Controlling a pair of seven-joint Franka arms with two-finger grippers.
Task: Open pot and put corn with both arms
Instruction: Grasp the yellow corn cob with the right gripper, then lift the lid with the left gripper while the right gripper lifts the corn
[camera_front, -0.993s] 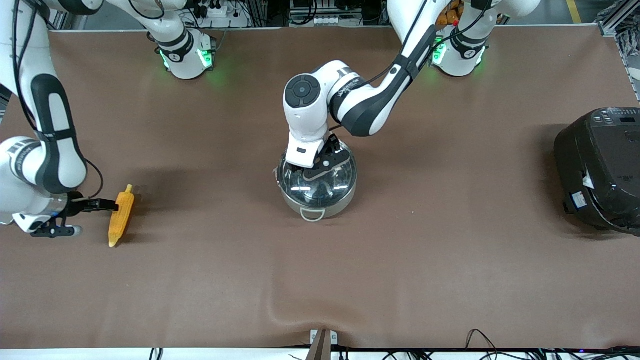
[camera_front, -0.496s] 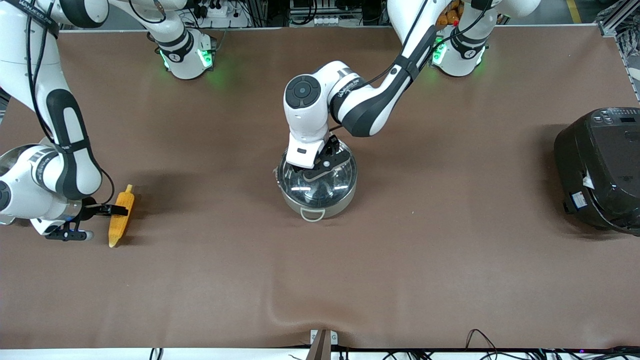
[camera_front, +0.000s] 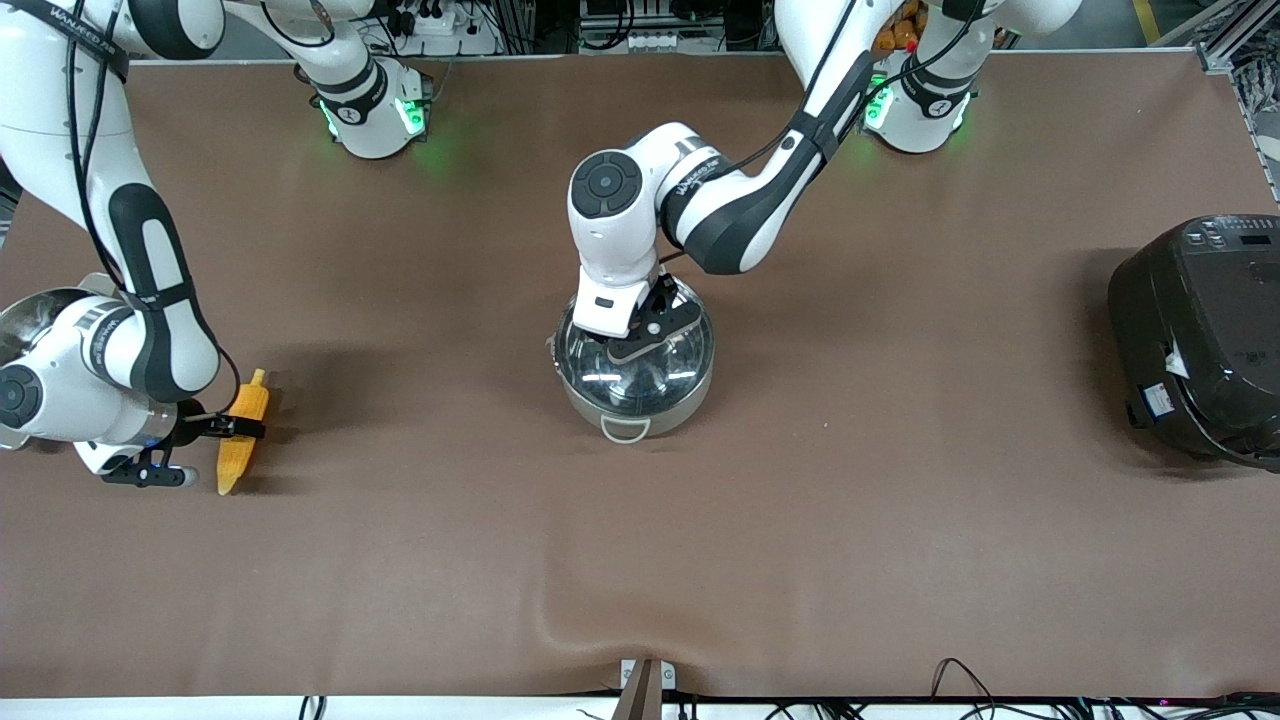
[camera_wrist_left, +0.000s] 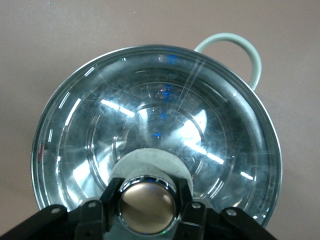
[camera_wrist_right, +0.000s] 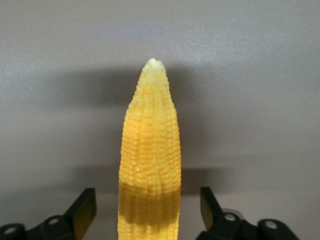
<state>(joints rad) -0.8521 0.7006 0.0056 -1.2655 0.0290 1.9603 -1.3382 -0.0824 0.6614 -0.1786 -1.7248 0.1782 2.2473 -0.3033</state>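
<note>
The steel pot (camera_front: 634, 400) stands mid-table with its glass lid (camera_front: 665, 365) on. My left gripper (camera_front: 632, 340) is down on the lid, its fingers (camera_wrist_left: 111, 200) shut against both sides of the copper-toned knob (camera_wrist_left: 147, 206). The lid (camera_wrist_left: 165, 110) lies flat on the rim, and one loop handle (camera_wrist_left: 245, 50) shows. The yellow corn (camera_front: 251, 402) lies on the table toward the right arm's end. My right gripper (camera_front: 238, 428) is open and straddles the cob's middle. In the right wrist view its fingers (camera_wrist_right: 85, 207) stand clear of the corn (camera_wrist_right: 150, 150) on both sides.
A big black rice cooker (camera_front: 1200, 335) stands at the left arm's end of the table. A shiny steel vessel (camera_front: 25, 310) shows partly under the right arm. The brown cloth has a low fold (camera_front: 600, 620) near the front edge.
My right gripper has come down toward the corn's middle, and the arm has swung round. My left gripper's fingers have drawn in on the knob.
</note>
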